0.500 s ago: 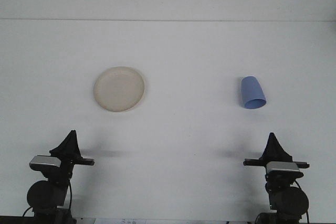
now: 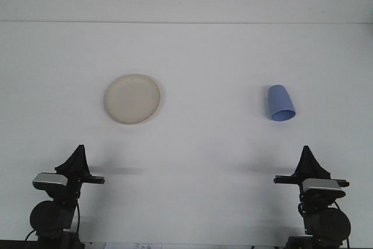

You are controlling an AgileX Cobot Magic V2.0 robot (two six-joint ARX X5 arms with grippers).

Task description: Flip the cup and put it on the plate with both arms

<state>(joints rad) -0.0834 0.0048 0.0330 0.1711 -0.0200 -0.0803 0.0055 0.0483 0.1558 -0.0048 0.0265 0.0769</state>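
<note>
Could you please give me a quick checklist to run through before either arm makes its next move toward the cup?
1. Cup free to grasp, nothing touching it: ok; it lies apart on the table's right side.
2. Cup orientation known: ok; it is not upright, wide mouth toward the robot.
3. Plate bare and ready to receive: ok; nothing lies on it.
4. Path from right gripper to cup unobstructed: ok; only bare table between them.
5. Left gripper out of the way: ok; it sits low at the near left edge, short of the plate.
6. Grippers open enough for a grasp: no; both are closed.
</note>
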